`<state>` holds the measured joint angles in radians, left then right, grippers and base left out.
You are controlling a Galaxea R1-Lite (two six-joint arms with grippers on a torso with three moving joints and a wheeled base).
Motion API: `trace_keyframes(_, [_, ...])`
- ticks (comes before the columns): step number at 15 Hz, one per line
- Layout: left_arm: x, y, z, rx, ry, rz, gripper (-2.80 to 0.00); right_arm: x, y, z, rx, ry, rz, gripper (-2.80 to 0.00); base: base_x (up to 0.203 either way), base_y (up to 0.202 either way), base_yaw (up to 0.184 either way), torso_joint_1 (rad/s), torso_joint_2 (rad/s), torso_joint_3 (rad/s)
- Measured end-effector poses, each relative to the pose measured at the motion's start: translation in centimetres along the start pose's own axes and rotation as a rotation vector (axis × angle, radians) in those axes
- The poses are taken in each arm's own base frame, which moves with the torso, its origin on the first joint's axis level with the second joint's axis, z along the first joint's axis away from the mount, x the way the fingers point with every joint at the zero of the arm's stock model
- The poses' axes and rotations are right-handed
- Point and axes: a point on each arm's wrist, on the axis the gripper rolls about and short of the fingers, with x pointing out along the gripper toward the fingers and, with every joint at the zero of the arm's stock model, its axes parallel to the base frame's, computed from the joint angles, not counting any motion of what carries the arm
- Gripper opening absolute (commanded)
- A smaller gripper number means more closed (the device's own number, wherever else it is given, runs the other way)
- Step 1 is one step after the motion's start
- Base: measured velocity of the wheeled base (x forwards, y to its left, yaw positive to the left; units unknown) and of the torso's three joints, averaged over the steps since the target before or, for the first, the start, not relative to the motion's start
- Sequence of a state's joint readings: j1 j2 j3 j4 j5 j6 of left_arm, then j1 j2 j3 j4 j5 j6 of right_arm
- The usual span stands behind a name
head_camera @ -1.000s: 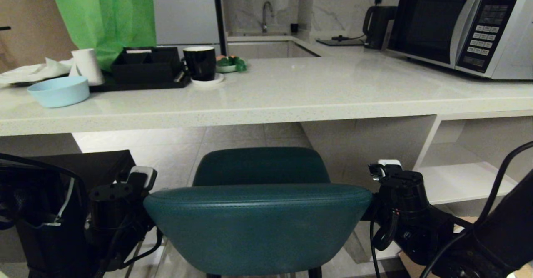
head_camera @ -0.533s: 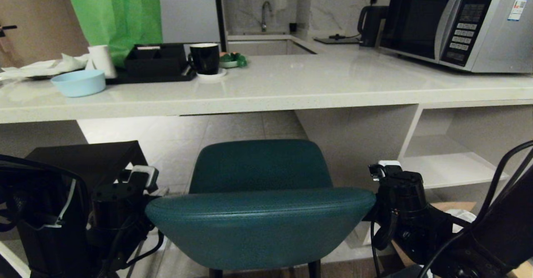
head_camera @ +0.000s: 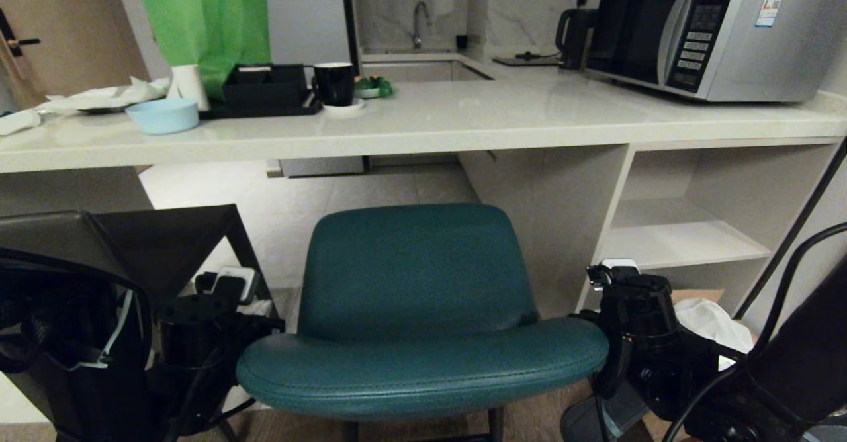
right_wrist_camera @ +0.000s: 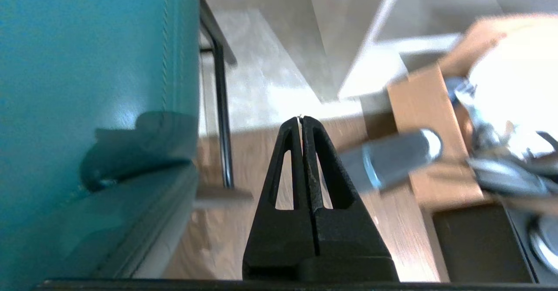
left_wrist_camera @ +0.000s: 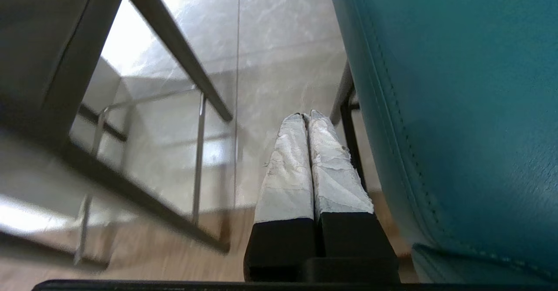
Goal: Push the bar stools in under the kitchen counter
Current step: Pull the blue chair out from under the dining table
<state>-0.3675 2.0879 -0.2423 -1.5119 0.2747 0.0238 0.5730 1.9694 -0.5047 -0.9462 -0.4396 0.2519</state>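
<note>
Head view: teal stool [head_camera: 413,309] bottom centre, curved back nearest, seat facing the bench [head_camera: 423,128] above. Grey stool [head_camera: 132,247] lower left. Left tool [left_wrist_camera: 307,116] and right tool [right_wrist_camera: 301,119] flank it, fingers together, empty.

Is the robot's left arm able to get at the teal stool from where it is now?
Probably yes. The left gripper, shut, hangs right beside the teal stool, with nothing between them. The dark grey stool stands on its other side, leaving the way free.
</note>
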Motion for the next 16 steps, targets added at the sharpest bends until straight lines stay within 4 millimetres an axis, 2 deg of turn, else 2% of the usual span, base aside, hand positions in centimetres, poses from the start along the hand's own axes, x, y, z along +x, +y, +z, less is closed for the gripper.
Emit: trace_keyframes(16, [-0.2, -0.6, 1.5, -0.005, -0.068, -0.009, -2.8, -1.1, -0.1, 1.6, 0.026, -0.058, 0.017, -2.8, -0.008, 0.0, 0.0, 0.0, 0.0, 0.0])
